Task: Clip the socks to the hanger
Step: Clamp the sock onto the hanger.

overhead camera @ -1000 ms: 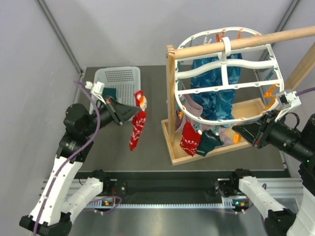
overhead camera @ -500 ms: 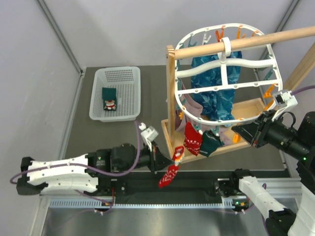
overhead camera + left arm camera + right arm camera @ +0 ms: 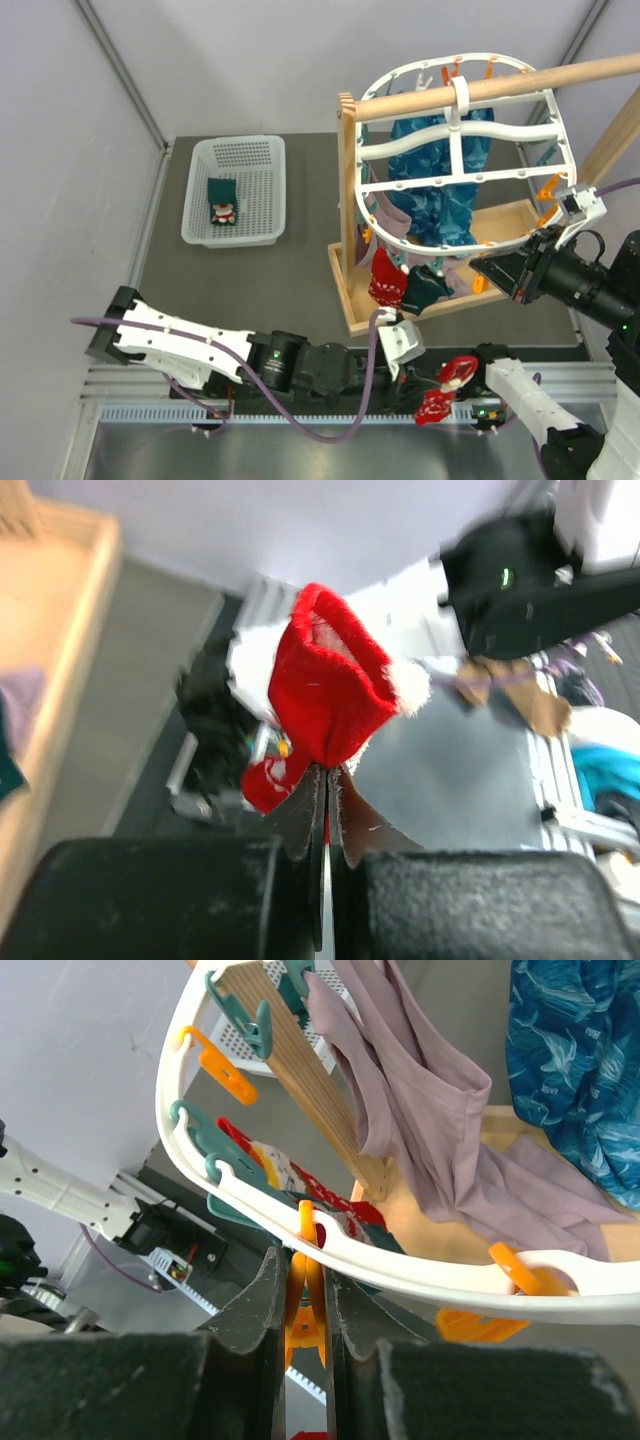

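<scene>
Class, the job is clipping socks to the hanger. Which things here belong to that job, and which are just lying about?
Belonging to the job: red sock held in the left end effector; hanger; orange clip pinched by the right end effector; unclipped green sock; clipped socks.
Lying about: white basket; teal cloth; mauve cloth; wooden stand.

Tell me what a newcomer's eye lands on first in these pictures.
The red sock pinched in the left hand, low near the right arm's base. Then the white hanger on the wooden rod, its orange clip gripped by the right hand.
</scene>
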`<state>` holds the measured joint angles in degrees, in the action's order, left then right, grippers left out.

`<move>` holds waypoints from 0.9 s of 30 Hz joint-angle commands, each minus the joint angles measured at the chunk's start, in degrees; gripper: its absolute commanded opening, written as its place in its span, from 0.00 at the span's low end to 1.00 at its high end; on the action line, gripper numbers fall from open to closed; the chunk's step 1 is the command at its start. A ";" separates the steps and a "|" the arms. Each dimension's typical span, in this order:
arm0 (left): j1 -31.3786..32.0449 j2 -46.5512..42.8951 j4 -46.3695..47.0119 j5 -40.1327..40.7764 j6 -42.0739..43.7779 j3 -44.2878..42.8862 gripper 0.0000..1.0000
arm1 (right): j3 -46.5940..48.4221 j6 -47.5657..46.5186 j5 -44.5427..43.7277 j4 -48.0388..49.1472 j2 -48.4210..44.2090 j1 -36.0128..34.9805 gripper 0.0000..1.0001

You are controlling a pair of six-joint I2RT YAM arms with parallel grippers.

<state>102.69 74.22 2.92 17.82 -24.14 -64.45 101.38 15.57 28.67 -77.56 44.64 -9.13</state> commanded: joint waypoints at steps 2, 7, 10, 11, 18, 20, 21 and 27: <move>-0.21 2.94 2.54 6.77 10.07 -9.98 0.00 | 2.32 0.16 5.27 -6.02 0.44 -1.07 0.00; -0.13 12.96 -10.29 20.56 10.96 -24.66 0.00 | 5.13 0.77 1.93 -6.73 0.71 -0.98 0.00; -0.13 15.96 -13.28 27.85 8.77 -28.19 0.00 | 5.49 1.12 -0.35 -7.08 0.62 -1.07 0.00; -0.04 16.13 -13.46 29.18 8.59 -28.37 0.00 | 5.58 1.39 -0.89 -7.08 0.71 -0.98 0.00; -0.04 17.02 -15.40 37.72 7.35 -28.72 0.00 | 5.05 1.56 -3.09 -6.55 0.62 -0.98 0.00; -0.04 16.93 -13.65 37.64 8.14 -28.46 0.00 | 4.79 1.65 -3.61 -6.29 0.62 -0.98 0.00; -0.04 16.84 -12.94 37.63 8.49 -28.02 0.00 | 4.70 1.65 -3.62 -6.20 0.62 -1.07 0.00; -0.04 17.10 -8.99 38.07 10.87 -27.66 0.00 | 3.74 2.44 -4.14 -5.41 0.36 -0.89 0.00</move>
<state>102.63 92.25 -10.79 53.76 -15.07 -90.87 106.06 17.23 25.50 -77.65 44.64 -9.28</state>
